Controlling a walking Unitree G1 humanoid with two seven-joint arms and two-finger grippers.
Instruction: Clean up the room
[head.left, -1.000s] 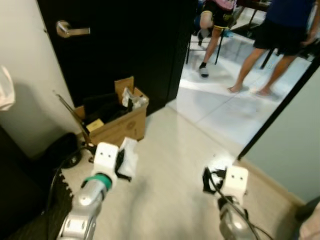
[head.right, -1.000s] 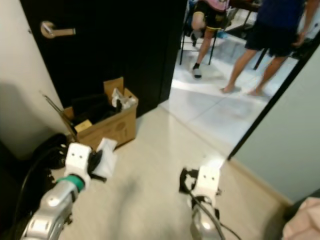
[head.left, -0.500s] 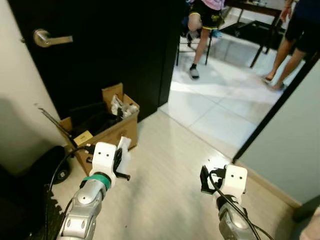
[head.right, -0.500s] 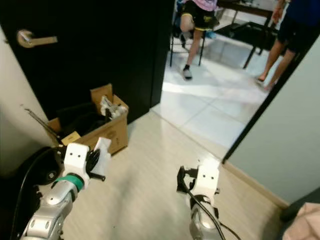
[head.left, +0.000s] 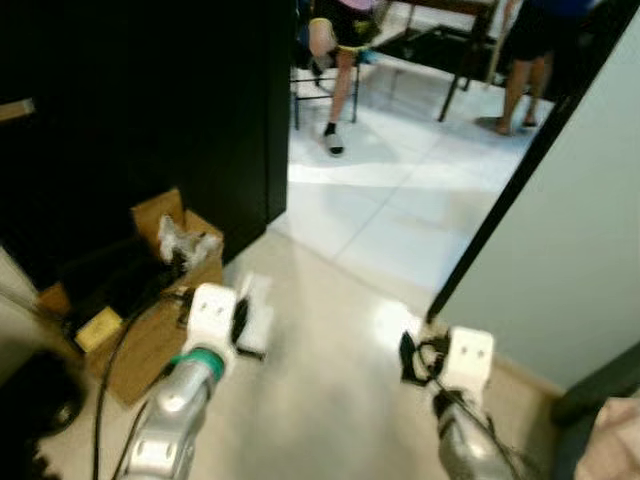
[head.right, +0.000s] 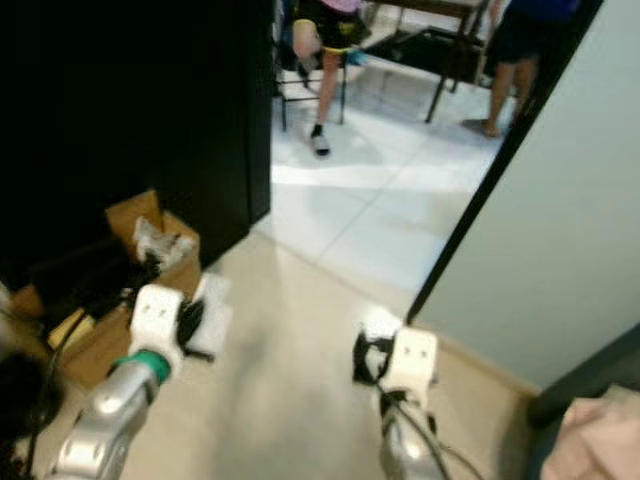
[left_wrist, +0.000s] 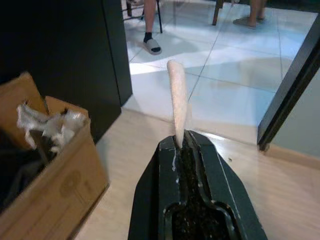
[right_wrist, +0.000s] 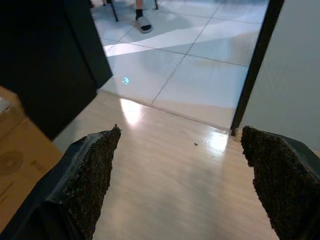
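1. Left gripper (head.left: 243, 322) closed on white paper scrap (left_wrist: 177, 100), long axis along the fingers.
2. Cardboard box (head.left: 150, 330) just beside, on the left, nearer this arm.
3. Right gripper (right_wrist: 180, 165) wide open, holding nothing, above bare floor (right_wrist: 170, 150).

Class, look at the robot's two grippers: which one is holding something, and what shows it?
The left gripper: its fingers are shut on a white tissue sticking out between them. The right gripper has its fingers spread wide apart with only floor between.
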